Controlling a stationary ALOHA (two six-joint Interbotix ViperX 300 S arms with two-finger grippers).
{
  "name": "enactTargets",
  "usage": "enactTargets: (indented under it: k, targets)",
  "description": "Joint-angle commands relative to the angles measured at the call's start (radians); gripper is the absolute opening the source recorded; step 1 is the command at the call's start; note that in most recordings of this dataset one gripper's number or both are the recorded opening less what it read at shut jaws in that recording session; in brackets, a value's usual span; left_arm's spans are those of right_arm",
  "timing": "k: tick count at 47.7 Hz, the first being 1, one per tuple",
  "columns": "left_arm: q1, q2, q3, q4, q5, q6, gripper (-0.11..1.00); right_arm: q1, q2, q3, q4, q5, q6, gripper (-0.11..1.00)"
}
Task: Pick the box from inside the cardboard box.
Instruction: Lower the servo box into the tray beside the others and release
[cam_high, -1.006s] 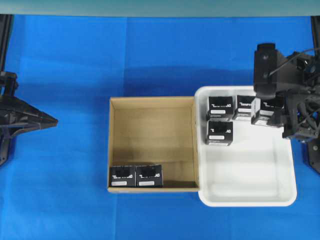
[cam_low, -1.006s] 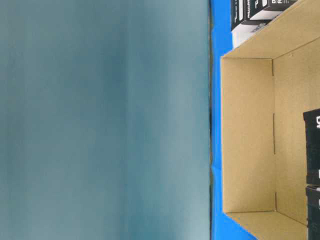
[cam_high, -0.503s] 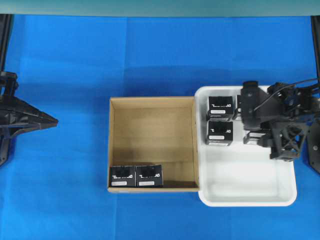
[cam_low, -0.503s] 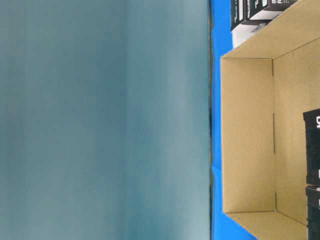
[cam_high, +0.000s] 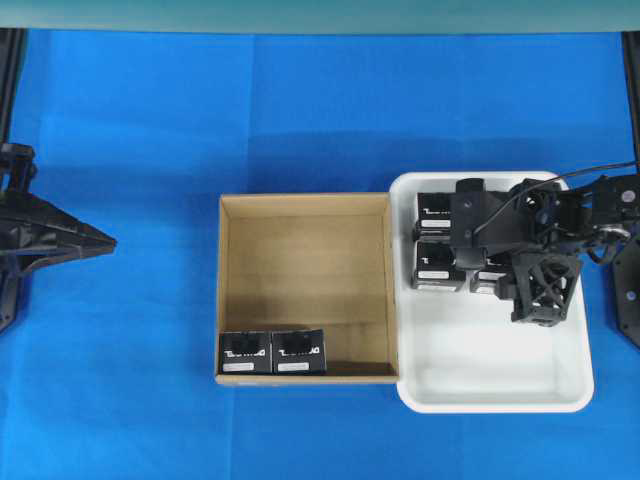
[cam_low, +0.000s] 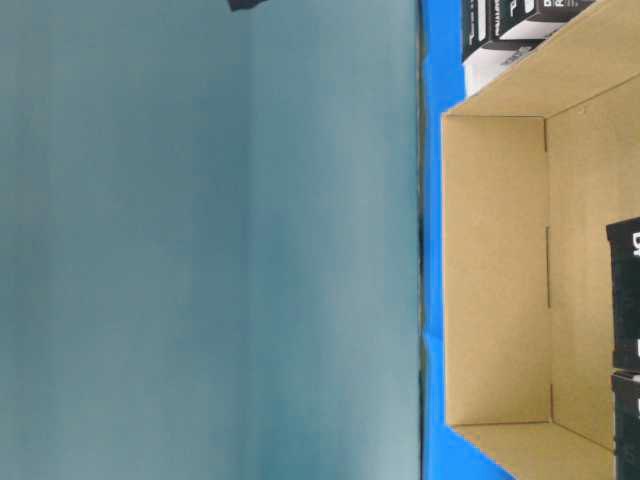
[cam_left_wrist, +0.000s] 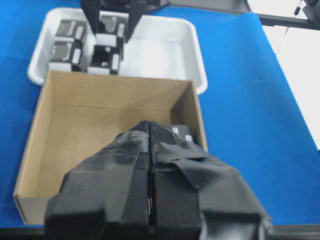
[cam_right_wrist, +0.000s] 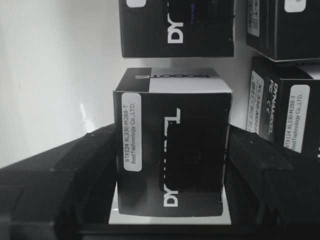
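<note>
1. At the far left of the overhead view, the left arm's black gripper (cam_high: 100, 243) rests over the blue counter (cam_high: 130, 150), well apart from everything else; in the left wrist view its padded fingers (cam_left_wrist: 131, 165) are pressed together and clasp nothing.

2. Right of it, near the middle of the counter, sits the large shallow brown corrugated cardboard box (cam_high: 228, 290) with low walls, its right wall just beside a white rounded-corner plastic tray (cam_high: 500, 390).

3. Inside the cardboard box, two small black cuboid cartons with white lettering and white label strips stand side by side against the near wall: one in the near-left corner (cam_high: 244, 353), the other (cam_high: 298, 352) touching it on its right. The rest of the box floor is bare cardboard.

4. Further right, in the far-left part of the tray, another black carton (cam_high: 432, 208) stands against the tray's far wall, and a second (cam_high: 438, 265) stands just in front of it.

5. Furthest right, the right arm's black gripper (cam_high: 492, 282) is down inside the tray beside those two cartons. In the right wrist view its fingers (cam_right_wrist: 65, 165) stand on either side of one black carton, the box (cam_right_wrist: 172, 145), which bears a white label strip on its left face; the fingers lie against both flanks, gripping it. More cartons stand close beyond it (cam_right_wrist: 177, 27) and to its right (cam_right_wrist: 285, 107).
</note>
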Motion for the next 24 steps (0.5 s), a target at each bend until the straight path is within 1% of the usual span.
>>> enactTargets:
  k: [1, 16, 18, 21, 24]
  targets:
    - [0.002, 0.008, -0.021, 0.003, -0.005, -0.002, -0.07, -0.005, 0.008, 0.006, -0.003, -0.014, 0.003, 0.64]
    - [0.002, 0.008, -0.021, 0.003, -0.005, -0.002, -0.07, -0.021, 0.008, 0.011, -0.003, -0.029, 0.009, 0.64]
    - [0.002, 0.008, -0.021, 0.003, -0.005, -0.002, -0.07, -0.021, 0.009, 0.011, -0.003, -0.034, 0.009, 0.70]
    - [0.002, 0.008, -0.021, 0.003, -0.005, -0.002, -0.07, -0.021, 0.009, 0.009, -0.003, -0.034, 0.009, 0.83]
    - [0.002, 0.008, -0.023, 0.003, -0.006, -0.002, -0.07, -0.021, 0.009, 0.009, -0.003, -0.034, 0.009, 0.91]
